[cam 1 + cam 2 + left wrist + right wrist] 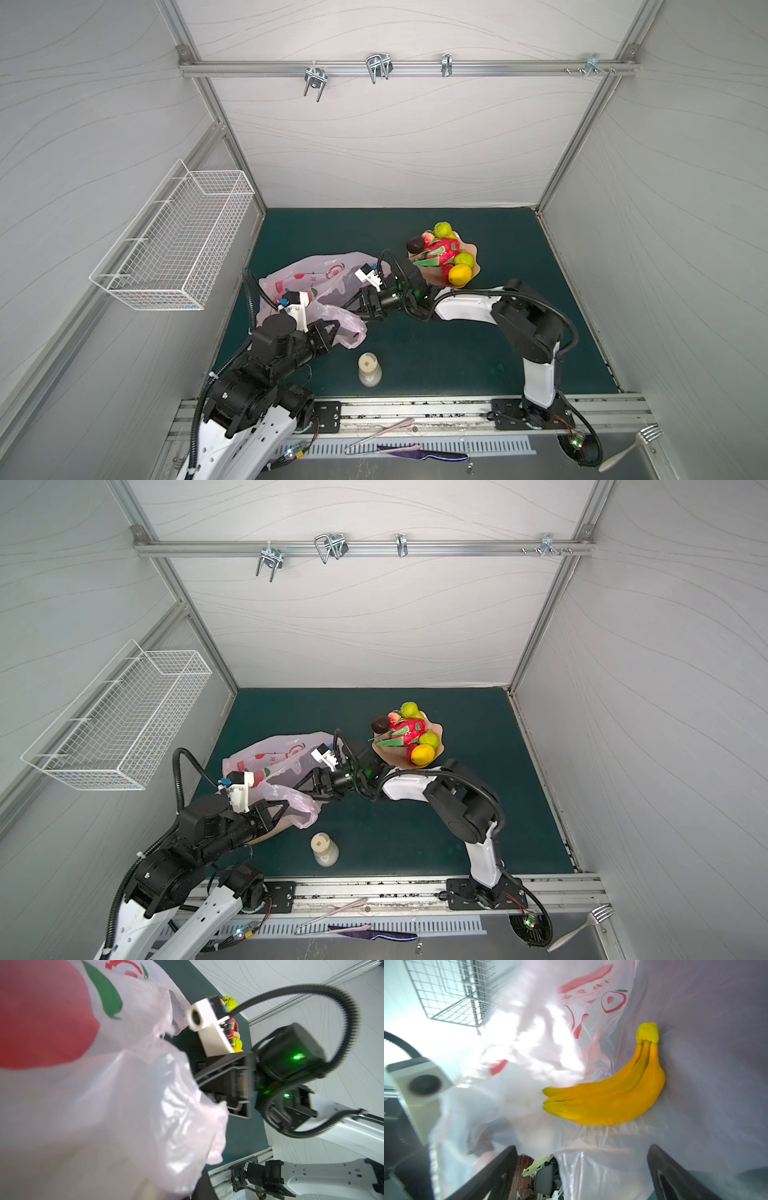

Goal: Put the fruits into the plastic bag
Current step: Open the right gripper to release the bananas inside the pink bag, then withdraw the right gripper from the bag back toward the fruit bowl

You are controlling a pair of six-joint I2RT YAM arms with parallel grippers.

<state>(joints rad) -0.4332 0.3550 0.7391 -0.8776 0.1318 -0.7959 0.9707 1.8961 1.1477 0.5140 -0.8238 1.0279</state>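
The pink plastic bag [316, 274] [274, 750] lies crumpled on the left of the green mat. My left gripper [332, 330] is shut on the bag's near edge; in the left wrist view the bag's film [124, 1095] hides its jaws. My right gripper [355, 309] [582, 1149] reaches into the bag's mouth, open, with nothing between its fingers. A yellow banana bunch [608, 1101] lies loose inside the bag just ahead of it. The other fruits sit piled on a peach dish [473, 266]: lemon [460, 274], pears [464, 259], plum [414, 244], red pieces [442, 249].
A cream bottle [369, 369] stands on the mat in front of the bag. A white wire basket [174, 245] hangs on the left wall. Metal hooks [378, 68] hang on the back rail. A fork [631, 446] and a knife [419, 451] lie beyond the front rail.
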